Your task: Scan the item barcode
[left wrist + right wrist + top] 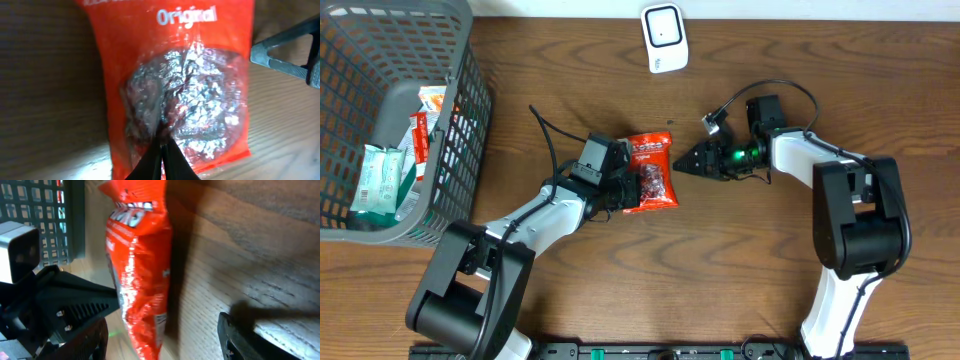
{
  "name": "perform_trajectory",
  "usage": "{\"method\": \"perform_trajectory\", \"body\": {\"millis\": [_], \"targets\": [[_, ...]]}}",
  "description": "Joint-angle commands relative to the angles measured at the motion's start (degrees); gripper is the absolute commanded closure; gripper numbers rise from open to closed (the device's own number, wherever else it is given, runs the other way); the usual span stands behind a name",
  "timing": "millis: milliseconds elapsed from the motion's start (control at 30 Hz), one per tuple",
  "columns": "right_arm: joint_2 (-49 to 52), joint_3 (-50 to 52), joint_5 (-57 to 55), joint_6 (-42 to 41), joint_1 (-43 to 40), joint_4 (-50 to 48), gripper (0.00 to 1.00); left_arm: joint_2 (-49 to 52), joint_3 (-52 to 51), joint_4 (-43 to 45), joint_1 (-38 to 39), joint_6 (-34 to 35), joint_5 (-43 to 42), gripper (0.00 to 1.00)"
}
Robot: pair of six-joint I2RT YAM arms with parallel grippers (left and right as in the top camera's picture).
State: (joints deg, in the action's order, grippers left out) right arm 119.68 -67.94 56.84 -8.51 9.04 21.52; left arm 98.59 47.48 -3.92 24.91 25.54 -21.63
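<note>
The item is a red snack bag (650, 172) with a clear window showing foil-wrapped pieces (190, 95). It is held off the table's middle, nearly flat. My left gripper (623, 188) is shut on the bag's lower left part, its fingertips pinched together on the film (162, 147). My right gripper (684, 160) is open at the bag's right edge, and the bag is just in front of its fingers (87, 342). A small white patch (161, 322) shows on the bag; I cannot make out a barcode. The white scanner (665, 38) stands at the back.
A grey mesh basket (460, 120) at the far left holds several packets (385, 175). The basket wall (40, 215) also shows behind the left arm (65, 305) in the right wrist view. Cables (545, 135) trail from both wrists over the wooden table.
</note>
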Motion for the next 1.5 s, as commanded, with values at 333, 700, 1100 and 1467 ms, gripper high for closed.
{"method": "perform_trajectory", "body": {"millis": [333, 700, 1100, 1467], "targets": [[2.2, 0.4, 1.2, -2.7, 7.8, -8.2, 0.39, 0.4, 0.0, -2.3, -0.1, 0.0, 6.3, 0.92], [2.2, 0.4, -1.3, -3.8, 11.9, -11.8, 0.75, 0.4, -0.4, -2.4, -0.1, 0.0, 7.8, 0.92], [-5.8, 0.3, -11.4, 0.5, 10.8, -4.5, 0.99, -8.5, 0.2, -3.2, -0.2, -0.8, 7.8, 0.83], [-27.3, 0.4, -81.1, -4.0, 10.7, 29.8, 0.99, -22.5, 0.0, -24.3, -2.5, -0.8, 24.7, 0.71]]}}
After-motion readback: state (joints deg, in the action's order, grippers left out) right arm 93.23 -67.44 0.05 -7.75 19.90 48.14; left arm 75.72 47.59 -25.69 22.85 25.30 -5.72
